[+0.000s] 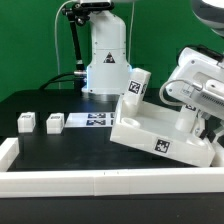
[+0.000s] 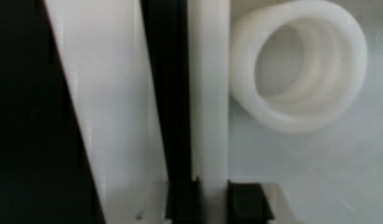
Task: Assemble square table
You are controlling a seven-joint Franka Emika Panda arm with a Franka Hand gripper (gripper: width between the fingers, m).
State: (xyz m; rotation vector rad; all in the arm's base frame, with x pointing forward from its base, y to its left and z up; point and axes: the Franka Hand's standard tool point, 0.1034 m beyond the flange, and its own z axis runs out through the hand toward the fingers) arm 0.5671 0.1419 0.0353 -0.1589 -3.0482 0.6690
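Observation:
The square table's white slab (image 1: 150, 128) lies at the exterior view's right with its rimmed, recessed face up, and it looks tilted. Two white tagged posts stand in its far corners. Two more small posts (image 1: 27, 122) (image 1: 52, 123) sit on the black surface at the left. My gripper (image 1: 203, 122) comes down on the slab's right edge. In the wrist view my gripper (image 2: 209, 200) is shut on the slab's thin upright rim wall (image 2: 209, 90), with one dark finger (image 2: 259, 205) beside it. A round raised socket (image 2: 303, 70) lies just past the rim.
The marker board (image 1: 95, 120) lies flat between the loose posts and the slab. A long white rail (image 1: 100, 176) edges the front of the black surface. The robot's white base (image 1: 105, 65) stands behind the middle, close to the left standing post.

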